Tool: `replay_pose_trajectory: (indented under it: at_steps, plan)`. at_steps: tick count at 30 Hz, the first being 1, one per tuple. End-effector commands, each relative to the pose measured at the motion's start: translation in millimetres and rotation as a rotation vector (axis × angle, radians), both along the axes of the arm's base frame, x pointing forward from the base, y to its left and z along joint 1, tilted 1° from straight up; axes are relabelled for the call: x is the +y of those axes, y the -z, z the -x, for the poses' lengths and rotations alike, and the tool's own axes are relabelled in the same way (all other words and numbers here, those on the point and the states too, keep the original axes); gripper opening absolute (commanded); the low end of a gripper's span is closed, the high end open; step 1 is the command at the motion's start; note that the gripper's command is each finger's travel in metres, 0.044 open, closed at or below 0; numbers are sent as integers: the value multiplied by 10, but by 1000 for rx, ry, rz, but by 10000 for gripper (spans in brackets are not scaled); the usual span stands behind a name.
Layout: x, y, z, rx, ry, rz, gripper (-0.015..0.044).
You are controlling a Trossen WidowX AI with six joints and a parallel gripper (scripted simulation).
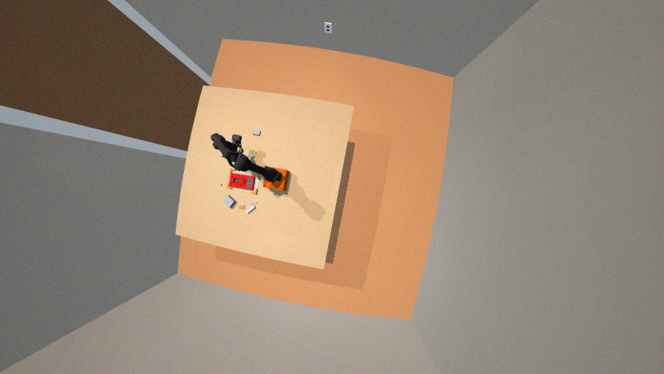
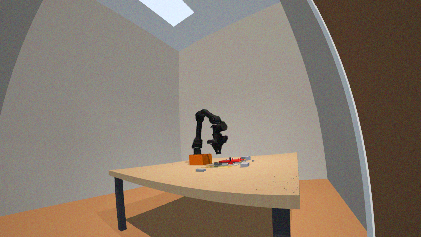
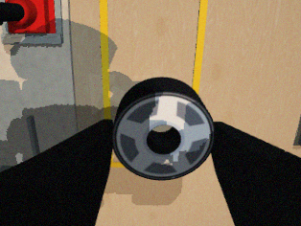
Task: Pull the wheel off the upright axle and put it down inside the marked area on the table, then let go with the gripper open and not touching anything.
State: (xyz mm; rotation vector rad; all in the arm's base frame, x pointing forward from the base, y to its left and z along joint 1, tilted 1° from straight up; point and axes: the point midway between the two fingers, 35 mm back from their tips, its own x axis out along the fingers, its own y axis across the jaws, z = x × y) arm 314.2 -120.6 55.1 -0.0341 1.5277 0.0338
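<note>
My gripper [image 3: 162, 130] [image 2: 218, 152] is shut on the wheel, with one finger on each side of it. The wheel [image 3: 136, 128] is black with a grey spoked face and an open centre hole; it is off the axle and held in the air. The upright axle [image 3: 11, 12] [image 2: 229, 159] is a black post on a red block, at the upper left of the wrist view. The marked area is a yellow outline [image 3: 104, 53] [image 1: 259, 155] on the table. In the wrist view the wheel overlaps the outline's near part and hides some of it.
A red body [image 1: 241, 181] lies beside the marked area. The arm stands on an orange base [image 1: 283, 184] [image 2: 198, 159]. A small grey block [image 1: 256, 132] [image 2: 200, 169] lies beyond the outline. Another grey block [image 1: 229, 201] and a white piece [image 1: 250, 209] lie past the red body.
</note>
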Motion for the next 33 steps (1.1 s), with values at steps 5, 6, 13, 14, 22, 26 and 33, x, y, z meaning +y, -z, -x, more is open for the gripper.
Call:
replay_pose_trajectory:
  at_steps: [5,6,13,14,22,26,33]
  plan:
    - [1,189,33,11,-5,-7,0]
    - [0,211,30,11,-5,-7,0]
    - [-6,597,-4,10,-5,-7,0]
    - [-5,665,-6,11,-5,-7,0]
    - [11,1032,14,11,-5,-7,0]
    - [3,992,14,17,-3,-7,53]
    - [3,992,14,17,-3,-7,236]
